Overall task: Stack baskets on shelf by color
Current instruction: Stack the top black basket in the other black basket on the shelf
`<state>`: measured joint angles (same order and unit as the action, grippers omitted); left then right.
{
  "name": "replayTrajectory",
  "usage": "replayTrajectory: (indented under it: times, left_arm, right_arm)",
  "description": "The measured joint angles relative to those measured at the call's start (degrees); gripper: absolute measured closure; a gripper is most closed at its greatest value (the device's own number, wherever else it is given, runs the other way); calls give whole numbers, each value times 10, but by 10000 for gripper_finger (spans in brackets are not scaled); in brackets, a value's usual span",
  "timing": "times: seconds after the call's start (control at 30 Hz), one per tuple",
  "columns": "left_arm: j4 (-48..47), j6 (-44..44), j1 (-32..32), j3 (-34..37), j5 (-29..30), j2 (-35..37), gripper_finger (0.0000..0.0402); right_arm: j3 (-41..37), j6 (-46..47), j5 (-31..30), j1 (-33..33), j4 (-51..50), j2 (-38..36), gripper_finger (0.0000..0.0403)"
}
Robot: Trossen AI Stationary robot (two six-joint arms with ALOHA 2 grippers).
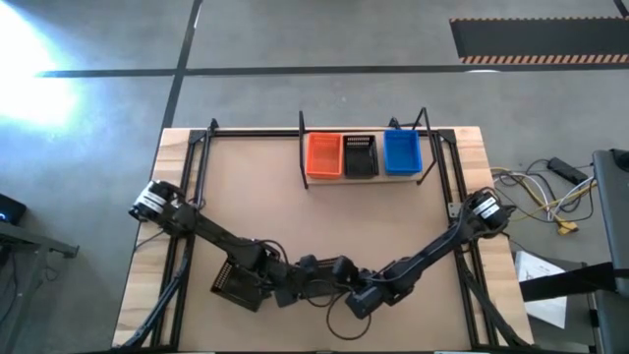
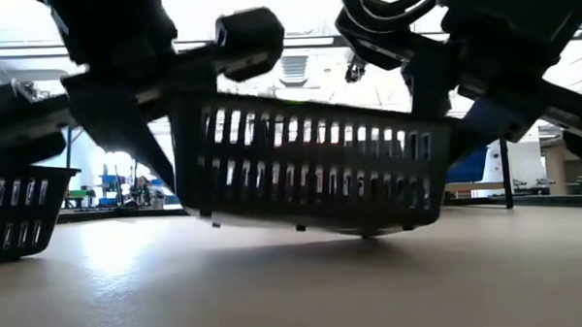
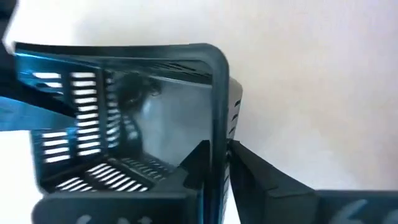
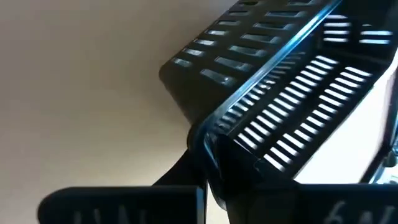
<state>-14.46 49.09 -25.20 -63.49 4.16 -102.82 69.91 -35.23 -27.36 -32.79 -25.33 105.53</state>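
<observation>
A black perforated basket [image 2: 311, 172] hangs tilted between my two grippers above the near middle of the table. My left gripper [image 3: 214, 171] is shut on its left end and my right gripper [image 4: 208, 165] on its right end. Another black basket [image 1: 236, 285] sits on the table to the left [image 2: 21, 212]. On the shelf [image 1: 364, 177] at the far edge stand an orange basket [image 1: 323, 154], a black basket [image 1: 361, 154] and a blue basket [image 1: 402, 152], side by side. My left gripper pinches the black basket's end wall at the rim [image 3: 214, 124], one finger inside [image 3: 196, 162] and one outside [image 3: 261, 177]. The basket's left end is lifted off the table. My right gripper pinches the rim near a corner [image 4: 214, 134] at the basket's right end. That end hangs lower, its bottom edge [image 2: 371, 231] close to the table; whether it touches, I cannot tell.
Black rails [image 1: 197, 172] run along the table's left, right and far sides. Bare tabletop [image 1: 324, 221] lies between the grippers and the shelf. Cables and papers lie on the floor to the right of the table [image 1: 550, 197].
</observation>
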Motion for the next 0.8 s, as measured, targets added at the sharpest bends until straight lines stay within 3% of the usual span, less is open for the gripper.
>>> replayTrajectory:
  times: [0.57, 0.8]
  left_arm:
    - [-26, 8, 43, -34, -17, 81, 294]
    - [-10, -39, 46, -34, 25, 135, 290]
  right_arm:
    - [2, 40, 28, -9, 21, 12, 390]
    - [2, 101, 21, -7, 32, 12, 390]
